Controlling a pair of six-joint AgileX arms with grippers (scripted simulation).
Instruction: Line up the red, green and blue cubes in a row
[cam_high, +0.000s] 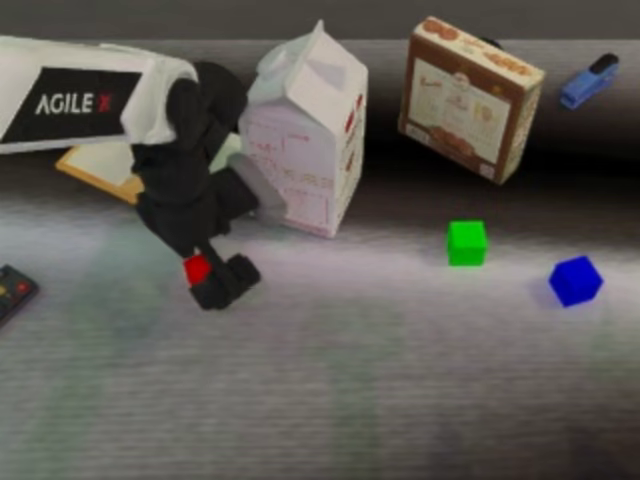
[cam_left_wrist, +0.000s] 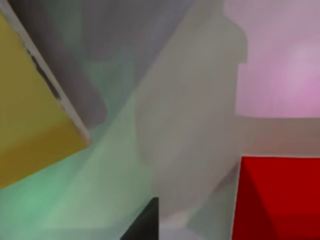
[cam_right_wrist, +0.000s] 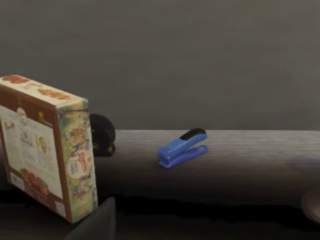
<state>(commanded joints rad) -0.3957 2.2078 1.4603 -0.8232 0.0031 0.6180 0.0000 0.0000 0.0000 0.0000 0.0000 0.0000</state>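
Grey surface, clutter along far edge. Left gripper (cam_high: 212, 275) jaws open around red cube (cam_high: 197, 268), left of centre beside milk carton (cam_high: 305, 140). Green cube (cam_high: 466, 242) and blue cube (cam_high: 575, 280) right, loosely adjacent. Row not formed; red needs carrying over. Right arm out of top view.

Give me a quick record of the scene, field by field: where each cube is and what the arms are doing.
red cube: between the left end effector's fingers, on the table's left
green cube: on the table, right of centre
blue cube: on the table, right of the green one, apart from it
right arm: not visible from above
milk carton: behind the left arm
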